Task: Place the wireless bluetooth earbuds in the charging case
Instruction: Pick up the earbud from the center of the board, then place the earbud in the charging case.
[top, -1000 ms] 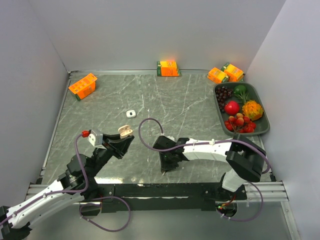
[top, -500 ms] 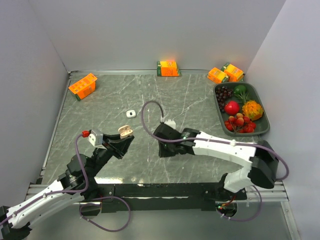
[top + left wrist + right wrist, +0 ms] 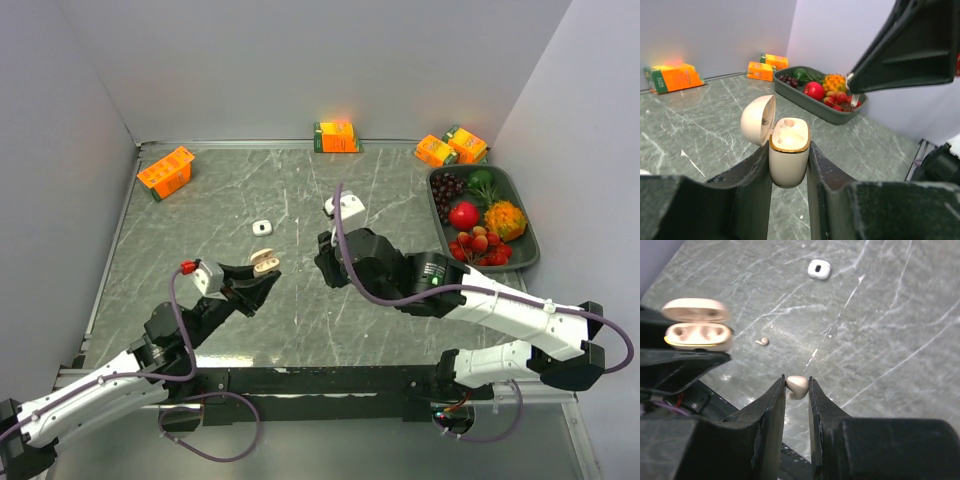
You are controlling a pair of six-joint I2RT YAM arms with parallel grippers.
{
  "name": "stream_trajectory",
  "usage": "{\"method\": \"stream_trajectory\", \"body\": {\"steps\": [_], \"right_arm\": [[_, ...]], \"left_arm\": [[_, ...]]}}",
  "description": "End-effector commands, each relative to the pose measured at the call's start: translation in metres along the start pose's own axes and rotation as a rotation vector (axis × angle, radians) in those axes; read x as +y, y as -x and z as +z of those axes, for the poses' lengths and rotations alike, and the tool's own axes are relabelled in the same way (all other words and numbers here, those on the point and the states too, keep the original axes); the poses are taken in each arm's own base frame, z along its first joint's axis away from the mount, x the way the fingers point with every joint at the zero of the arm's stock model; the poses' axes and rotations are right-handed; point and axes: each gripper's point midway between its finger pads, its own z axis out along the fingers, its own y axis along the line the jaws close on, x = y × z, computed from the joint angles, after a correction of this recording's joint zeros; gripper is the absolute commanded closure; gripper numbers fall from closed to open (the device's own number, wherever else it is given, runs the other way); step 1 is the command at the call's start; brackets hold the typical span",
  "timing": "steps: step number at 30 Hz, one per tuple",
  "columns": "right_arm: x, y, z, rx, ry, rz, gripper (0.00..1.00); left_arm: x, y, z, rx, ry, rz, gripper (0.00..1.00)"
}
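Observation:
The charging case (image 3: 789,155) is beige with a gold rim, and its lid (image 3: 758,120) is flipped open. My left gripper (image 3: 789,146) is shut on it and holds it upright above the table, left of centre (image 3: 258,278). Both sockets of the case (image 3: 697,336) look empty. My right gripper (image 3: 797,382) is shut on one pale earbud (image 3: 799,385), held in the air to the right of the case (image 3: 328,268). A second earbud (image 3: 761,341) lies loose on the marble table.
A small white closed case (image 3: 262,227) lies on the table behind the left gripper. Orange cartons stand at the far left (image 3: 165,171), far middle (image 3: 337,136) and far right (image 3: 450,148). A dark tray (image 3: 434,205) of fruit sits at the right edge.
My right arm has lifted from the near table and swung up and back toward the middle. The left gripper with the open case has shifted slightly right.

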Motion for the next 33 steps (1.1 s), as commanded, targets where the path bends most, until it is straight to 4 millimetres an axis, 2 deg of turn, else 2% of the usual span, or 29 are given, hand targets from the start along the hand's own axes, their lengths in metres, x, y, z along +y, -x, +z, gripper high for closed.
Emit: {"method": "stream_trajectory", "body": {"steps": [1,7,13,19,25,33], "right_arm": [[0.014,0.033,-0.015,-0.110,0.064,-0.150,1.00],[0.031,0.044,-0.024,-0.159,0.145,-0.197,1.00],[0.053,0.050,-0.033,-0.188,0.229,-0.202,1.00],[0.075,0.058,-0.034,-0.208,0.277,-0.213,1.00],[0.087,0.058,-0.022,-0.223,0.225,-0.279,1.00],[0.092,0.052,-0.007,-0.198,0.184,-0.237,1.00]], "left_arm": [[-0.025,0.018,0.010,-0.076,-0.147,0.112,0.99],[-0.043,0.016,0.010,-0.104,-0.266,0.187,0.99],[-0.044,0.010,0.012,-0.090,-0.278,0.194,0.99],[-0.043,0.008,0.014,-0.072,-0.266,0.177,0.99],[-0.036,0.007,0.016,-0.046,-0.212,0.122,0.99],[-0.032,0.006,0.018,-0.038,-0.179,0.077,0.99]]}}
